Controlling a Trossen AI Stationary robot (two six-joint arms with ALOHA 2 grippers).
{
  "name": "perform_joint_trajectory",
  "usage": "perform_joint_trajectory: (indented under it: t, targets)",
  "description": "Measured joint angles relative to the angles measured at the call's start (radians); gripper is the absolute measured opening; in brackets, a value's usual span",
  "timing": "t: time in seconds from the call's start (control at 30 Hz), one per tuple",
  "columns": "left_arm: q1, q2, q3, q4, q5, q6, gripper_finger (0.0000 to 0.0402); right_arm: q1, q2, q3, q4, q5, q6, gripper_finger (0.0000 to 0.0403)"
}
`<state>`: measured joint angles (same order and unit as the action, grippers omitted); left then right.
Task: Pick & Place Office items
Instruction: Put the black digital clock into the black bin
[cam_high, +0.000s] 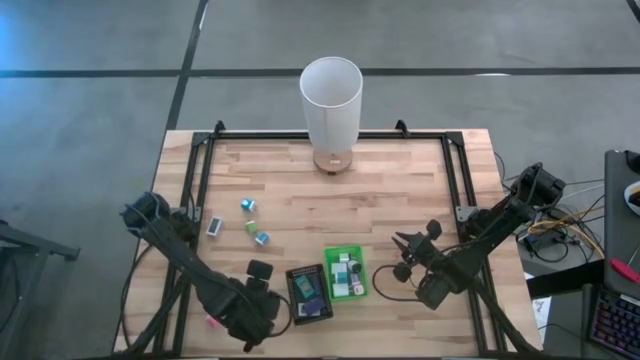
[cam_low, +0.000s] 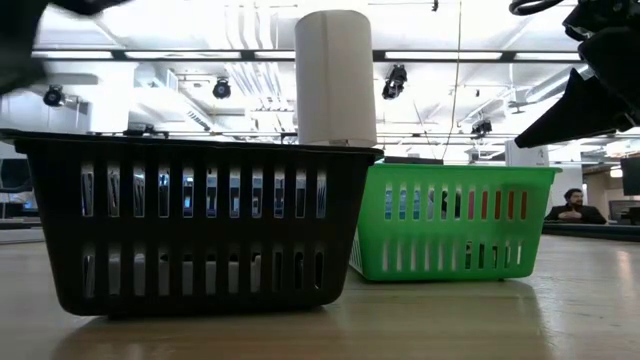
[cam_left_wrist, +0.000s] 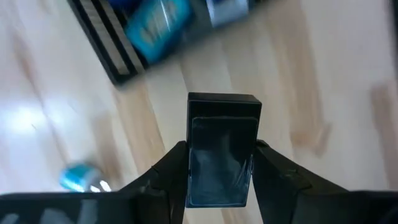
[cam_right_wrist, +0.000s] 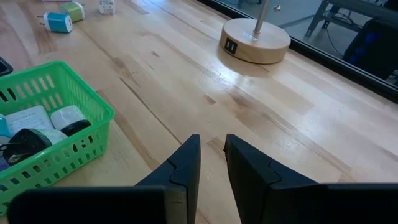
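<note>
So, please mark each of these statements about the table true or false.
1. The left gripper holds a black block. True.
2. The right gripper is wide open. False: its fingers are shut and hold nothing.
3. The green basket is empty. False: it already holds several items.
4. The black basket lies beside the green one, on the left arm's side. True.
5. The white lamp stands between the two baskets. False: it stands at the table's far edge.
</note>
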<state>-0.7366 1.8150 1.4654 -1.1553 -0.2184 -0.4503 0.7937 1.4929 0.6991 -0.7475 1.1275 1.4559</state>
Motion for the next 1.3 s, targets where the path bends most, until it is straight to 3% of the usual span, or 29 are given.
perform_joint_trajectory:
  t: [0.23, 0.43, 0.63, 0.77, 1.03, 1.23, 1.3]
  targets:
    - [0.042, 0.000, 0.079, 0.142, -0.119, 0.079, 0.0139, 0.000, 0.000, 0.000, 0.004, -0.003, 0.003, 0.0071]
    - [0.104, 0.000, 0.066, 0.300, -0.098, 0.132, 0.0139, 0.000, 0.000, 0.000, 0.006, -0.003, 0.003, 0.0079]
    - [0.157, 0.002, 0.061, 0.321, -0.085, 0.141, 0.0139, 0.000, 0.000, 0.000, 0.006, -0.004, -0.001, 0.0085]
    - [0.183, 0.002, 0.013, 0.369, -0.051, 0.155, 0.0139, 0.000, 0.000, 0.000, 0.006, -0.004, -0.001, 0.0086]
    - [0.214, 0.002, -0.163, 0.618, 0.060, 0.155, 0.0139, 0.000, 0.000, 0.000, 0.006, -0.003, -0.001, 0.0076]
    - [0.220, 0.002, -0.214, 0.644, 0.065, 0.095, 0.0140, 0.000, 0.000, 0.000, 0.006, -0.003, 0.001, 0.0078]
    - [0.220, 0.002, -0.221, 0.647, 0.065, 0.076, 0.0168, 0.000, 0.000, 0.000, 0.007, -0.003, 0.002, 0.0081]
